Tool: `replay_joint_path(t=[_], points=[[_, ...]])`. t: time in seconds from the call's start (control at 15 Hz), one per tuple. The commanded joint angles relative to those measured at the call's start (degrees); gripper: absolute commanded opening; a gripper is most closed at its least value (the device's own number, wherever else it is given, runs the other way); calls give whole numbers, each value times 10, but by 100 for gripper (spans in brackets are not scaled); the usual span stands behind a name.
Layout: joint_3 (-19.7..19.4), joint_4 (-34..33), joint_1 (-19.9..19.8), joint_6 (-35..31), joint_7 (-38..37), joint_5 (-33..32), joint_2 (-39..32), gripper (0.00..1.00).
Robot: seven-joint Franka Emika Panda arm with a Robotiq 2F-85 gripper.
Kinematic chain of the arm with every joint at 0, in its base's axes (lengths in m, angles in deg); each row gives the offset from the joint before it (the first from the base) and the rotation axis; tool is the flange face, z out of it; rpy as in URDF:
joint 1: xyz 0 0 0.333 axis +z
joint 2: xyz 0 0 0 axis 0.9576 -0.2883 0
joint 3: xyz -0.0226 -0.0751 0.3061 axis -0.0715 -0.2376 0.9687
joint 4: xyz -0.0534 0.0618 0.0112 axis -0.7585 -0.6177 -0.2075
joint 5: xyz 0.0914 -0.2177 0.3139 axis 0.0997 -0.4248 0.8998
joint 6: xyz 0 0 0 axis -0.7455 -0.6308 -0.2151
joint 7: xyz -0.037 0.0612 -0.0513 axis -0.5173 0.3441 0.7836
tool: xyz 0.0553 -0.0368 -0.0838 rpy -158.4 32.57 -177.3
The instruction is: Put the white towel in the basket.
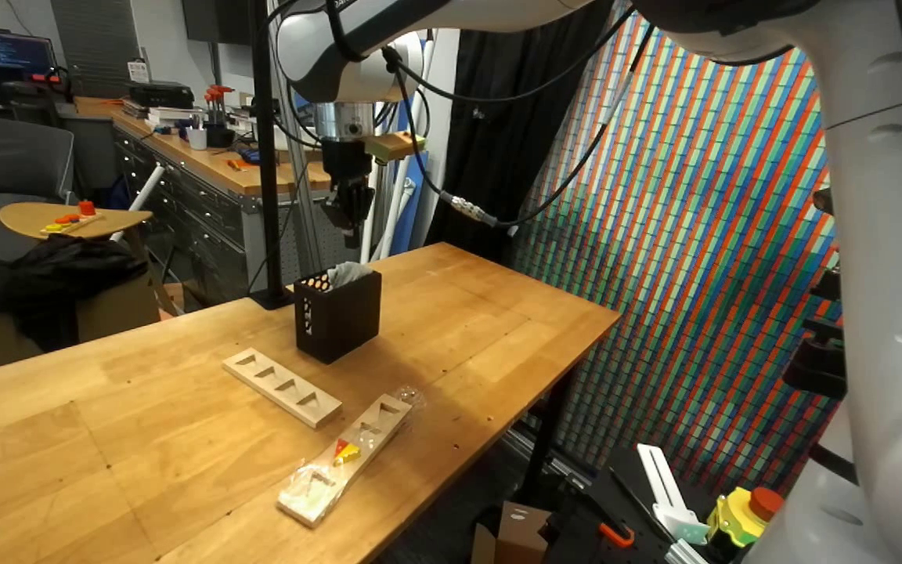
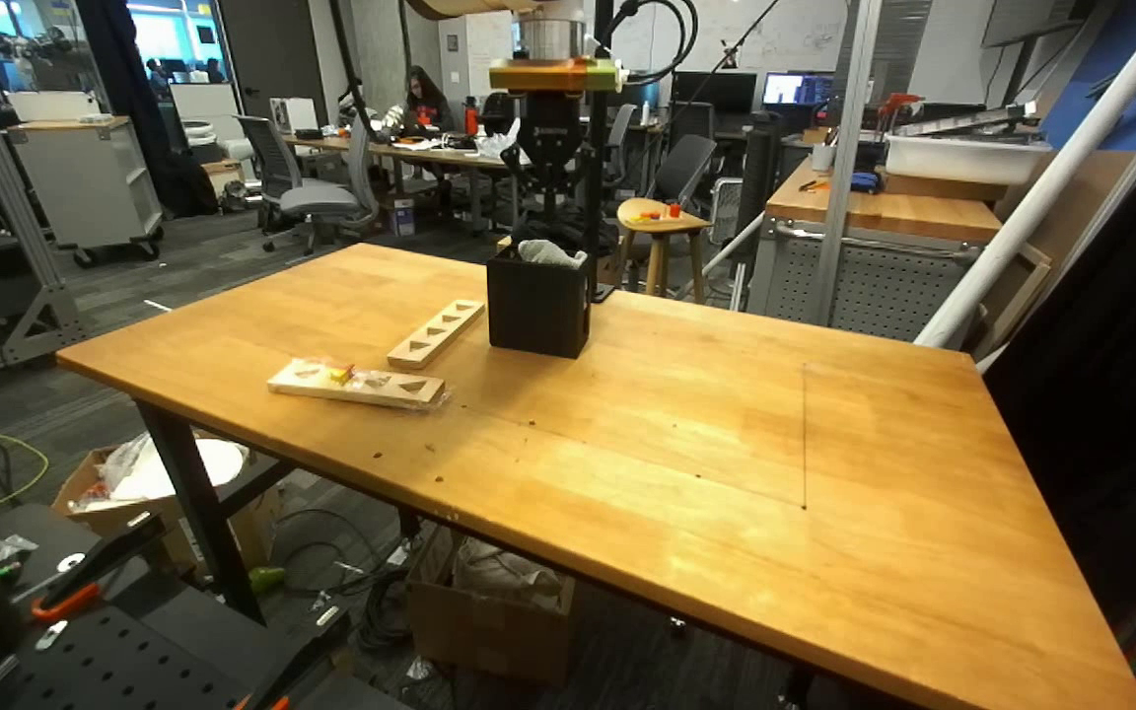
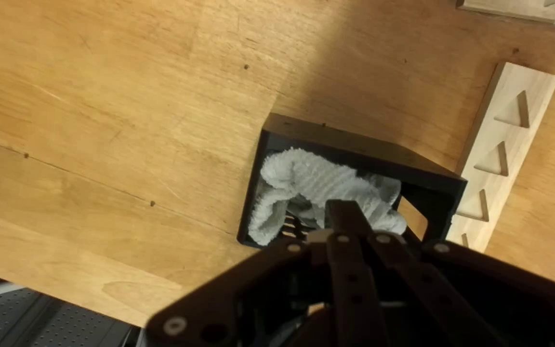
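Note:
The white towel (image 3: 330, 180) lies crumpled inside the black basket (image 3: 354, 137), seen from above in the wrist view. In both exterior views the top of the towel (image 1: 348, 272) (image 2: 550, 253) pokes a little above the rim of the upright basket (image 1: 337, 321) (image 2: 536, 306). My gripper (image 1: 351, 235) hangs straight above the basket with a gap between it and the towel. Its fingers are together and hold nothing that I can see. In the wrist view the gripper (image 3: 347, 207) covers part of the towel and the basket's near side.
A wooden board with triangular slots (image 1: 283, 388) lies beside the basket on the wooden table (image 1: 185, 439). A second board in clear wrap (image 1: 345, 462), with red and yellow pieces, lies nearer the table edge. A black post (image 1: 267, 196) stands close behind the basket.

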Motion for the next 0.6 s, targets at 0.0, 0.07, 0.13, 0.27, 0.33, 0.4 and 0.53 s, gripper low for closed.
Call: replay_joint_path(t=[0.0, 0.07, 0.13, 0.27, 0.33, 0.4, 0.53], points=[[-6, 18, -2, 1, 2, -9, 14, 0], [-5, 16, -3, -1, 4, -6, 9, 0], [-4, 15, -4, -2, 6, -4, 6, 0], [-3, 14, -5, -3, 8, -1, -2, 0], [-2, 13, -6, -4, 9, 1, -6, 0], [-1, 12, -7, -5, 10, 2, -9, 0], [0, 8, -8, -6, 11, 5, -19, 0]])
